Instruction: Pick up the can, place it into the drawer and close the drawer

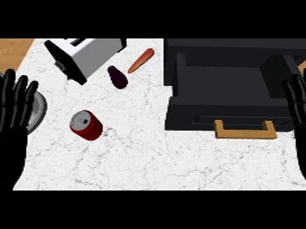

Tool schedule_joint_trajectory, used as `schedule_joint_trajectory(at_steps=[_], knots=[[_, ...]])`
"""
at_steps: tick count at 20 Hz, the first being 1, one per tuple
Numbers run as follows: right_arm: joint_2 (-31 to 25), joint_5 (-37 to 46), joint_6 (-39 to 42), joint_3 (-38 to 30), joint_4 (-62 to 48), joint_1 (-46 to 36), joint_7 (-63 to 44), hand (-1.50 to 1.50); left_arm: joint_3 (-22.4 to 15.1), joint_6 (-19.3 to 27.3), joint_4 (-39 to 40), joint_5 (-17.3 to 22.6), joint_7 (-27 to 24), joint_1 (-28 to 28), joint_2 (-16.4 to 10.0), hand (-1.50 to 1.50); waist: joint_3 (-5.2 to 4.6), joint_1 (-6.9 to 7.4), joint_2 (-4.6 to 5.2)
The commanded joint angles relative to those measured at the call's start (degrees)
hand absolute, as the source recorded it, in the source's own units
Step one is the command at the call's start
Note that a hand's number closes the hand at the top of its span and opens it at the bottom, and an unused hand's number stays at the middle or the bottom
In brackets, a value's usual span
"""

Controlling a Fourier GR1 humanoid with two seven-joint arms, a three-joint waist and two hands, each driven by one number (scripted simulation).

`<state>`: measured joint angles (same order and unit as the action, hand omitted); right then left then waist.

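Observation:
A red can (pixel 86 125) with a silver top lies on the white marble counter (pixel 155 161), left of centre. The dark drawer (pixel 230 85) stands pulled open at the right, its tan handle (pixel 244 130) facing me. My left hand (pixel 7 116) shows at the left edge, open with fingers up, well left of the can. At the right edge my right hand (pixel 305 107) rests open, fingers up, beside the drawer's right wall. Neither hand touches anything.
A silver toaster (pixel 83 54) stands at the back left. A dark purple eggplant (pixel 117 77) and an orange carrot (pixel 141 60) lie behind the can. A grey round rim (pixel 38 109) shows partly behind my left hand. Wood floor shows beyond the counter's corners.

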<state>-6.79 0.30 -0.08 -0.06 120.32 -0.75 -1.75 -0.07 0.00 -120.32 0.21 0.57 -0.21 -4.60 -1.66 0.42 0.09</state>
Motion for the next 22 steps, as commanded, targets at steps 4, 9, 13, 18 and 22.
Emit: schedule_joint_trajectory(at_steps=[4,9,13,18,22], knots=[[0.78,-0.94,0.47,1.21,-0.10,-1.09,-0.44,-1.50,-3.27,-20.10,4.71,18.32,-2.11,-5.12,-6.77,-1.50,1.42,-2.20,0.31],[2.67,0.56,-4.66,-1.96,-3.61,4.98,-7.31,-1.50,-2.45,-34.41,11.85,25.93,4.63,-0.97,-18.96,-1.50,1.49,-2.38,0.66],[2.56,-0.73,-4.97,-4.12,-3.52,6.38,-7.82,-1.50,5.46,-46.41,20.93,37.38,2.82,-3.39,-28.23,-1.50,1.57,-1.49,0.27],[1.04,-4.98,-0.81,-7.36,0.59,14.66,-5.07,-1.50,11.65,-55.47,30.88,46.85,3.51,-7.68,-36.85,-1.50,1.68,-1.40,-0.08],[-0.86,-10.48,3.04,-12.53,2.56,17.72,-4.11,-1.50,12.51,-60.77,36.55,46.75,3.38,-9.21,-37.94,-1.50,1.67,-1.08,-0.13]])
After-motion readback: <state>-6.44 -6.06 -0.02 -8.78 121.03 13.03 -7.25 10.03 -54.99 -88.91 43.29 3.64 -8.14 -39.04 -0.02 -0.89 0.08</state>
